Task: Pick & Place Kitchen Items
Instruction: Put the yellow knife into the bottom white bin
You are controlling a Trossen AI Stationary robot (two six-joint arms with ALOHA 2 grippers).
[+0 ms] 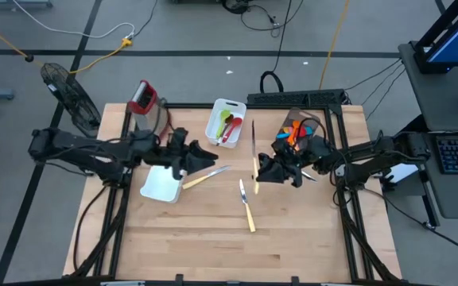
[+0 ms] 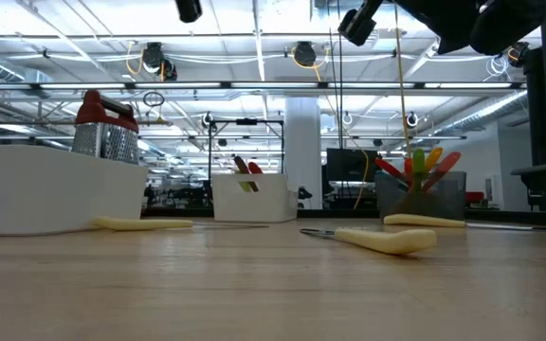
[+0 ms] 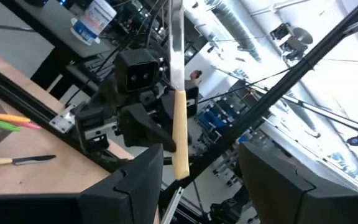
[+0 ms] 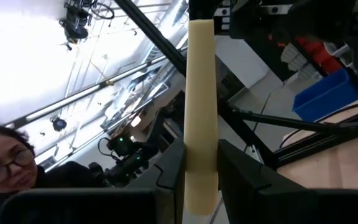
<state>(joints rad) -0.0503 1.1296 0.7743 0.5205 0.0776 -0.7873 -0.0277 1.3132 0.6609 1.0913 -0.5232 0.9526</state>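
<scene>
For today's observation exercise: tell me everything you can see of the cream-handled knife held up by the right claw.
The cream-handled knife has a smooth, plastic-looking cream handle and a slim metal blade. The right claw is shut on the handle's lower part, one dark finger on each side. The knife is lifted clear of the wooden table and is held about crosswise to the claw, blade end away from it. Only the fingers touch it.

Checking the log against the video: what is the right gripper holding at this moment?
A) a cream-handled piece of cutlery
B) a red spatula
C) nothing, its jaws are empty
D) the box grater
A: the right wrist view shows the right gripper closed on the cream handle of a piece of cutlery, and the high view shows it held above the table.
</scene>
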